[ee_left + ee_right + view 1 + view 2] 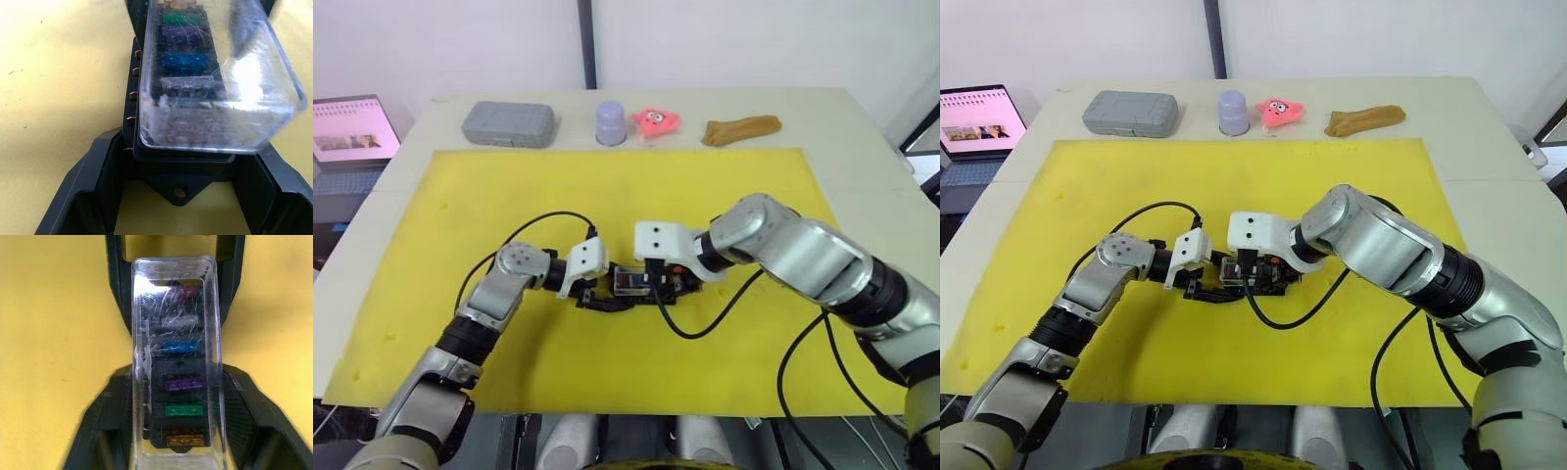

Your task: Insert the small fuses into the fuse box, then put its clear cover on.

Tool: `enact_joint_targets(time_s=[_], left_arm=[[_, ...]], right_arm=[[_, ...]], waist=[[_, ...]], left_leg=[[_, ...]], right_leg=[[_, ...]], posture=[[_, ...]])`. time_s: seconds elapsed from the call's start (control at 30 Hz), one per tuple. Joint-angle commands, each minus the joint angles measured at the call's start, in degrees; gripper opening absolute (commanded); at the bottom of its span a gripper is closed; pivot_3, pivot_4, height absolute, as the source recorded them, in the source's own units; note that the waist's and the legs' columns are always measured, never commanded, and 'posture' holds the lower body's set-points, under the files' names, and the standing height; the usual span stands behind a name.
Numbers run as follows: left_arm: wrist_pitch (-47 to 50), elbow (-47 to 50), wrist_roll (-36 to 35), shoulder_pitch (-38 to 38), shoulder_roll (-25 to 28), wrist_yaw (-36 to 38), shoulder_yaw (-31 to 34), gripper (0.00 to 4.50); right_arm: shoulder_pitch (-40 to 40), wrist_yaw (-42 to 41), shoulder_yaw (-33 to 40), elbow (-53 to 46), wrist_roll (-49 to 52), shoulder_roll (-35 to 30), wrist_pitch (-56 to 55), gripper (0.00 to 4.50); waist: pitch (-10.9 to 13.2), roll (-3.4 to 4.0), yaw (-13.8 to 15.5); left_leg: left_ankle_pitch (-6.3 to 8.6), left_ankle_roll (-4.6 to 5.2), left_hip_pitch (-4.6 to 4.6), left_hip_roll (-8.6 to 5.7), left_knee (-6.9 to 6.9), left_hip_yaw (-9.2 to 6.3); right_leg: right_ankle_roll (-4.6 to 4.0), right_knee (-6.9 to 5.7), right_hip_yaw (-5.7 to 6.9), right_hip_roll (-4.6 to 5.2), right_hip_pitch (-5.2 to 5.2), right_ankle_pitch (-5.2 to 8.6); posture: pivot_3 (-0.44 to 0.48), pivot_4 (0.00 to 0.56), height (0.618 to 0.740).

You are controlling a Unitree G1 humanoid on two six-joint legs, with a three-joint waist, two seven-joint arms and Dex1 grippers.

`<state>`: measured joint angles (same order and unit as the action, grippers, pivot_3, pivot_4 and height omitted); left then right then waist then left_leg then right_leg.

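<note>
Near the middle of the yellow foam mat (pixel 460 294), somewhat toward its front edge, you have the small black plastic fuse box (pixel 146 161) lying between both grippers; its long axis runs from one gripper straight to the other, so each arm meets one short end and neither is plainly nearer. Your left gripper (pixel 589 291) has its two black fingers (pixel 93 191) standing apart on either side of the box's end; whether they press on it cannot be told. Your right gripper (pixel 656 284) likewise straddles the opposite end, jaws apart. The clear rectangular plastic cover (pixel 176 372) sits over the box, scratched, and looks slightly tilted rather than fully seated; beneath it the small blade fuses (pixel 183 382) stand slotted in a row: red, grey, blue, purple, green, orange.
</note>
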<state>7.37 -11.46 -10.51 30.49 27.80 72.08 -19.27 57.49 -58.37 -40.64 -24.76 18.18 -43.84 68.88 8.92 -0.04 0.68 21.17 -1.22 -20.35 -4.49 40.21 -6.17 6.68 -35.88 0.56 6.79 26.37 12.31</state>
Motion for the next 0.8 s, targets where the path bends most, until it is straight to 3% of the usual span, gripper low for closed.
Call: enact_joint_targets(time_s=[0.03,0.8], left_arm=[[0.30,0.46,0.66,-0.07,-0.43,-0.23,-0.20,2.55],[0.58,0.72,0.60,-0.26,-0.53,-0.25,-0.29,2.55]], right_arm=[[0.34,-0.20,-0.54,-0.03,-0.31,0.01,0.56,3.61],[4.24,-1.16,2.67,3.13,0.22,0.45,0.11,3.61]], waist=[[0.00,0.00,0.03],[0.00,0.00,-0.01]], left_leg=[[0.00,0.00,-0.02,0.00,0.01,-0.01],[0.00,0.00,-0.04,-0.01,0.01,-0.02]], right_leg=[[0.00,0.00,0.00,0.00,0.01,0.00],[0.00,0.00,0.00,0.00,0.03,0.00]], posture=[[0.000,0.150,0.740],[0.000,0.150,0.740]])
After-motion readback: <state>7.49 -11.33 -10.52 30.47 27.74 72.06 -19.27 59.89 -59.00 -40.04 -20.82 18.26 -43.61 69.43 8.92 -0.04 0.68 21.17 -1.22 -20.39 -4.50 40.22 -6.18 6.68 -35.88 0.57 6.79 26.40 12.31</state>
